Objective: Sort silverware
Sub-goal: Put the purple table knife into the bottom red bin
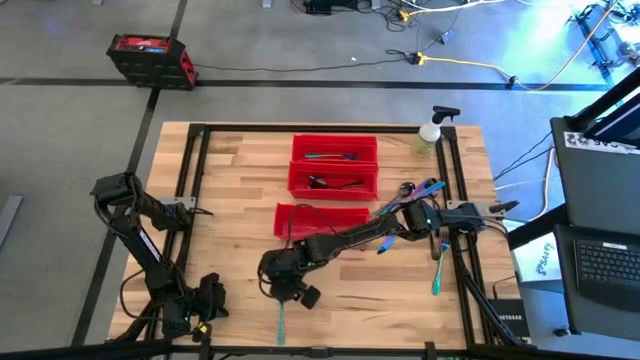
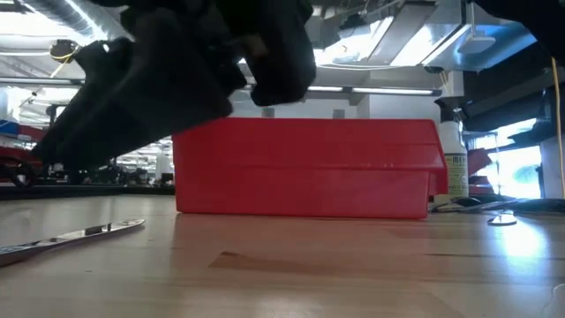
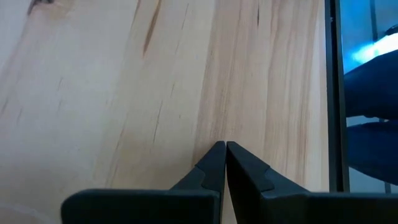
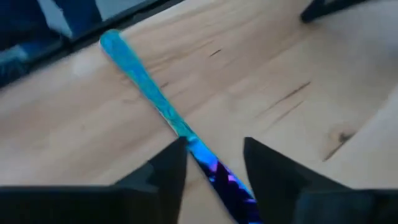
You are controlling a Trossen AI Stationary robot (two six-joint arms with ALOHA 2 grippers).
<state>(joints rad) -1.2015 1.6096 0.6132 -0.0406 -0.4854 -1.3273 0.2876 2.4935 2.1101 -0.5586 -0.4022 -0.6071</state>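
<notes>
One iridescent teal-to-purple piece of silverware (image 4: 149, 93) lies flat on the wood near the table's near edge (image 1: 281, 322), and shows as a slim strip in the low view (image 2: 79, 234). My right gripper (image 4: 214, 146) is open and hovers over it, one finger on each side of its purple part, without touching it (image 1: 290, 292). More silverware lies in a heap (image 1: 412, 193) by the right arm's base, and a single teal piece (image 1: 437, 272) lies near the right edge. My left gripper (image 3: 224, 149) is shut over bare wood at the near left (image 1: 205, 298).
Three red bins sit in a row from the far side to the table's middle (image 1: 335, 150) (image 1: 333, 180) (image 1: 320, 218); the two far ones hold utensils. The nearest bin shows in the middle of the low view (image 2: 305, 168). A clear spray bottle (image 1: 430, 135) stands at the far right corner.
</notes>
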